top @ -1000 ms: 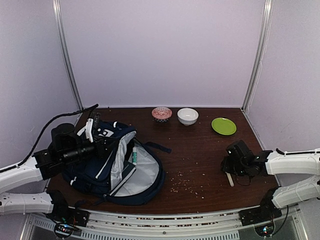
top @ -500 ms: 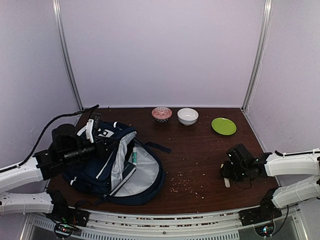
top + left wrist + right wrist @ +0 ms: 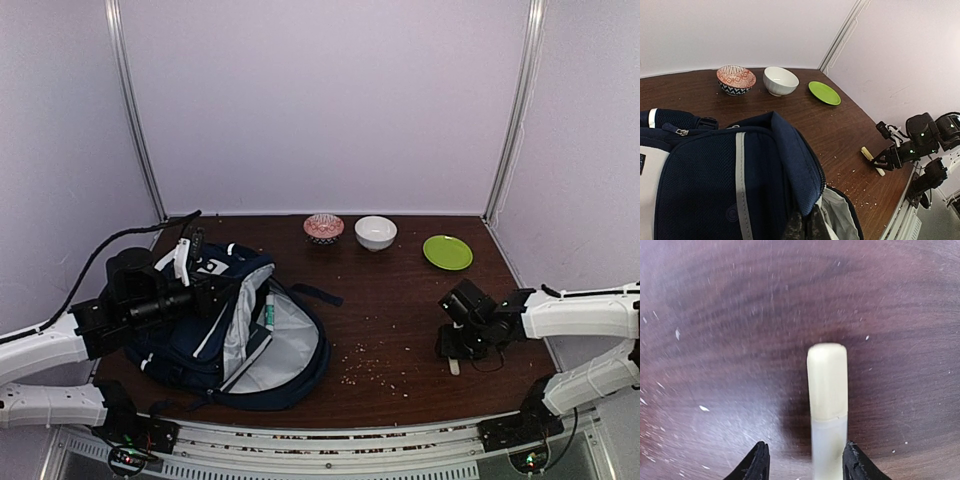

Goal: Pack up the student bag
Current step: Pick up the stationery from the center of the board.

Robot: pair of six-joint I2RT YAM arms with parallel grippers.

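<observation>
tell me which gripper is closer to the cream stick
Right. The right gripper hangs over the cream stick, fingers either side of it; the left gripper is across the table, pinching the student bag.

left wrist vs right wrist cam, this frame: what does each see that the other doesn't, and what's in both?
Left wrist only: the student bag, its edge pinched in the shut left gripper; the patterned bowl, white bowl and green plate; the right gripper seen from outside.
Right wrist only: a close-up of that gripper's fingertips, open on either side of the cream stick and not closed on it.
Both: the stick lying on the brown table, with scattered crumbs.
</observation>
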